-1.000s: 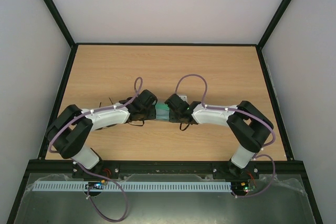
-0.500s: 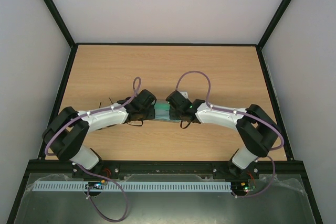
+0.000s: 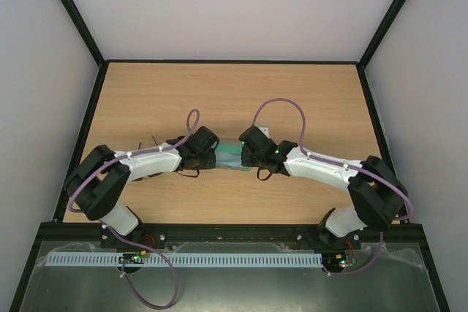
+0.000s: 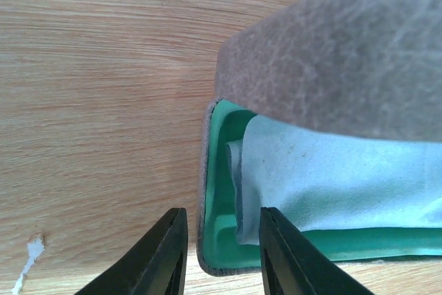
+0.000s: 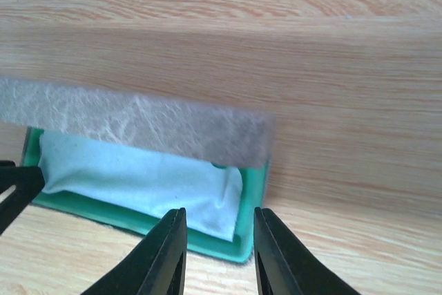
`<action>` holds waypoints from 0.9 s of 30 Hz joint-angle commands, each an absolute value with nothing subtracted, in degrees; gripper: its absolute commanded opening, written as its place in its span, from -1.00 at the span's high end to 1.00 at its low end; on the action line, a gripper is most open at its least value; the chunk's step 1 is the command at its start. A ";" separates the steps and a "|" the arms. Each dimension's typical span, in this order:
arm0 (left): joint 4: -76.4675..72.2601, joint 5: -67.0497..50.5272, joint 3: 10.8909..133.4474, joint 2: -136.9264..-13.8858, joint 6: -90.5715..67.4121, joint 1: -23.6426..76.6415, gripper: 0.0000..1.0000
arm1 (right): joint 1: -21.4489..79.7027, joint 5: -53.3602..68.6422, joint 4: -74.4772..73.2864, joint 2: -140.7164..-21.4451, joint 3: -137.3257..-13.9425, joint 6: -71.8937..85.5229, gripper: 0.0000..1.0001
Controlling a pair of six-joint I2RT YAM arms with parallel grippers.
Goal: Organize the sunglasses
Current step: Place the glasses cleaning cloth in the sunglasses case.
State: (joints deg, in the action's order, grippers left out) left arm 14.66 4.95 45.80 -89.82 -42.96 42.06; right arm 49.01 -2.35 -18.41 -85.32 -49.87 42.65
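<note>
Sunglasses show partly beneath my left arm. The grey case [image 3: 229,156] lies mid-table between both grippers. Its grey lid [image 4: 331,67] hangs partly lowered over the green lining [image 4: 215,240], and a light blue cloth [image 4: 331,184] fills the tray. My left gripper [image 4: 221,215] is open, its fingers straddling the case's left end wall without touching it. At the other end, my right gripper [image 5: 218,213] is open in front of the near right corner [image 5: 252,202]. The lid [image 5: 138,126] and the cloth [image 5: 138,174] also show in the right wrist view.
The wooden table [image 3: 234,93] is bounded by a black frame [image 3: 88,129] with white walls close on three sides. Purple cables [image 3: 278,106] loop above both wrists. A white chip [image 4: 31,250] marks the wood left of the case.
My right gripper has opened wider, and its wrist has drawn back to the right as the elbow swung outward. The left arm has barely moved.
</note>
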 commanded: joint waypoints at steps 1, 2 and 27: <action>14.66 5.36 44.93 -91.54 -42.14 41.57 0.39 | 48.69 -3.62 -20.65 -81.82 -46.51 43.32 0.44; 14.68 5.34 44.91 -91.84 -42.03 41.57 0.39 | 48.69 -3.60 -20.65 -81.37 -45.91 43.41 0.44; 22.85 6.41 44.31 -74.87 -44.78 40.58 -0.13 | 46.45 0.07 -20.03 -77.93 -43.24 42.75 0.34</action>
